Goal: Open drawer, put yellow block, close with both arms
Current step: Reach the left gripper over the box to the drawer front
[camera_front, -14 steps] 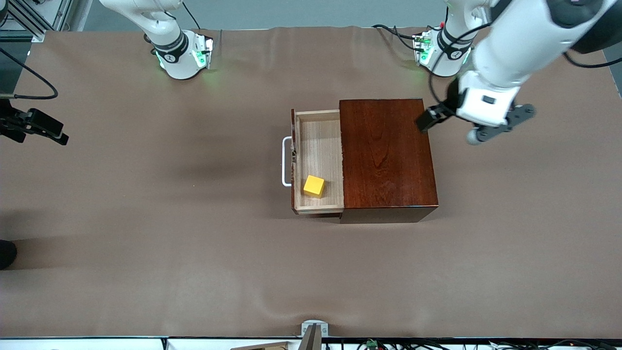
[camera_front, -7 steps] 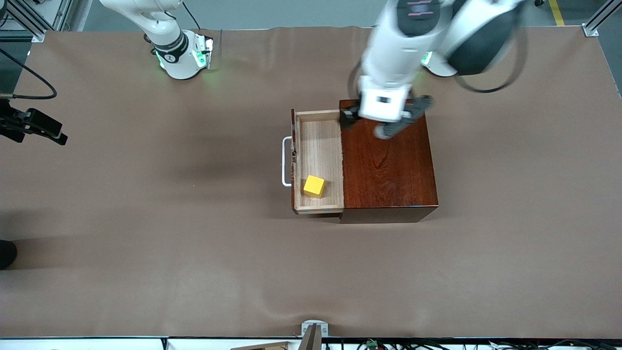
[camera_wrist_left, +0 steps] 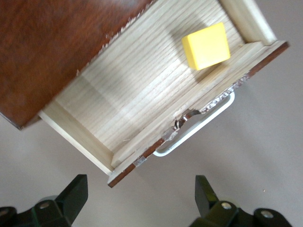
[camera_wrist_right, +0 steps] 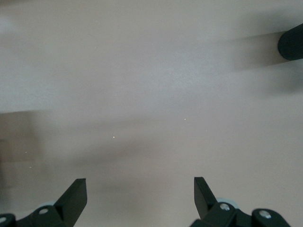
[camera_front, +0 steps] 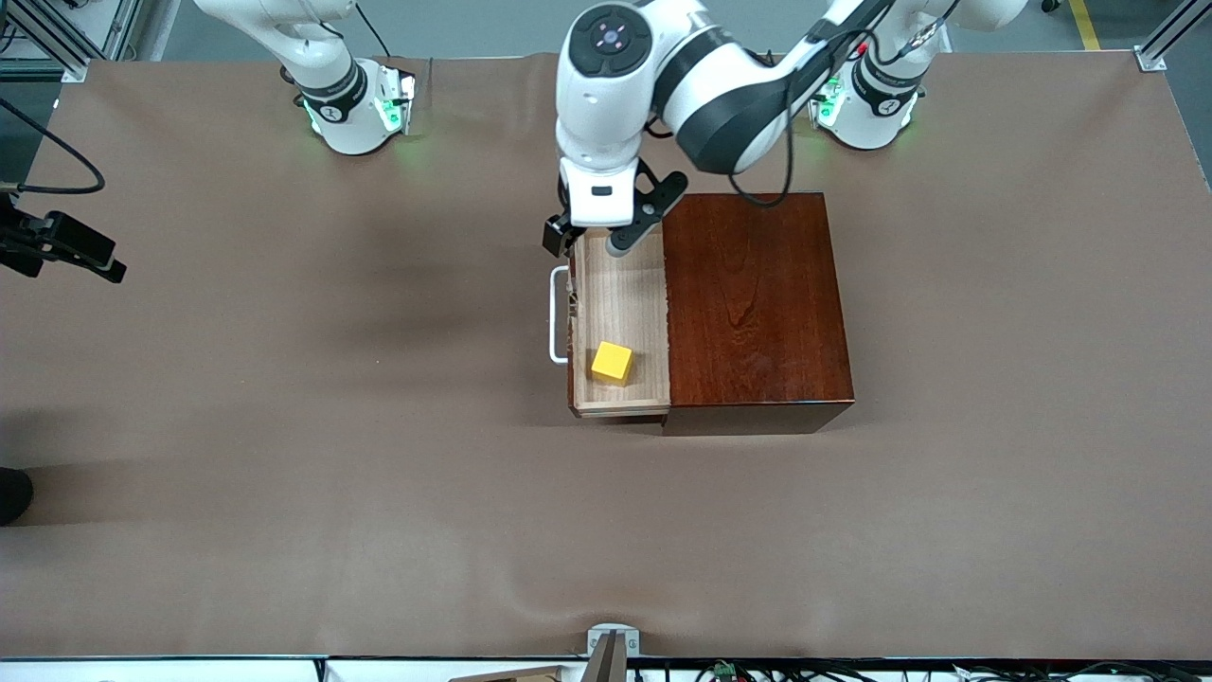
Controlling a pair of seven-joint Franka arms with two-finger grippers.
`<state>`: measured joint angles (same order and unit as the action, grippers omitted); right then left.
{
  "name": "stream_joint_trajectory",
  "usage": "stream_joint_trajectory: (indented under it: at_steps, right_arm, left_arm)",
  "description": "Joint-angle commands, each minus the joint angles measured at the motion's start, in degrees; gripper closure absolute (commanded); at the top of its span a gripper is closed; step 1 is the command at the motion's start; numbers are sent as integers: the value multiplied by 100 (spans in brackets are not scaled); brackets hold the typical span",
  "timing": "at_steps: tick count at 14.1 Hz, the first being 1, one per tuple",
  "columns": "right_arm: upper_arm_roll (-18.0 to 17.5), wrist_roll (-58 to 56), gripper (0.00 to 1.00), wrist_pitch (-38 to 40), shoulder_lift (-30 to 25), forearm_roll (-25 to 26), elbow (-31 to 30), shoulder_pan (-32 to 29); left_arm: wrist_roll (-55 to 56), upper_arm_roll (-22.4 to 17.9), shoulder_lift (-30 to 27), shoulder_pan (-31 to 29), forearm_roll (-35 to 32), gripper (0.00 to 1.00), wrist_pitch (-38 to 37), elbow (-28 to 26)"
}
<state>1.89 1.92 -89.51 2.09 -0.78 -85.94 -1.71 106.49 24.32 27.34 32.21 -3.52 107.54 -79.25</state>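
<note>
our left gripper (camera_front: pixel 589 242) has swung from the mahogany box (camera_front: pixel 753 303) to over the open drawer (camera_front: pixel 620 303) holding the yellow block (camera_front: pixel 612 363), fingers wide; right gripper (camera_wrist_right: pixel 137 198) wide over bare table (camera_front: pixel 284 426).

Your table (camera_front: pixel 284 426) carries one wooden box (camera_front: pixel 753 303), nearer the left arm's end. The drawer (camera_front: pixel 620 284) stands pulled out of that box toward the right arm's end, its handle (camera_front: pixel 556 317) on the outer face. The block (camera_front: pixel 612 362) lies in your drawer, in the corner nearest the front camera, beside the drawer front. Your left hand (camera_front: pixel 589 241) hangs over the drawer's corner nearest the bases. Your right hand (camera_wrist_right: pixel 137 198) hangs over bare table, well apart from the box.
</note>
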Motion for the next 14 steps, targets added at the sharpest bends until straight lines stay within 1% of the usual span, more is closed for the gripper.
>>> stream_joint_trajectory:
  at_steps: [1, 3, 4, 7, 9, 11, 14]
  right_arm:
    - [-110, 45, 0, 22, -60, 43, 25, -128]
    - [-110, 45, 0, 31, -68, 34, 25, -128]
    - [-110, 45, 0, 22, -69, 34, 25, -128]
    - [-110, 45, 0, 22, -69, 34, 25, -128]
    - [-110, 45, 0, 22, -60, 25, 25, -128]
    - [-110, 45, 0, 22, -60, 25, 25, -128]
    - [-110, 45, 0, 13, -60, 25, 25, -128]
  left_arm:
    - [722, -85, 350, 276, -149, 0, 205, 252]
    - [1066, -400, 500, 662, -280, 0, 416, 269]
    - [1285, -645, 570, 908, -289, 0, 547, 278]
    - [2110, -1576, 912, 1708, -290, 0, 899, 637]
    - [2795, -2069, 1150, 2104, -281, 0, 1119, 761]
    - [3525, -2369, 1247, 2333, -281, 0, 1155, 753]
    - [4492, -2501, 1265, 2325, -281, 0, 1155, 753]
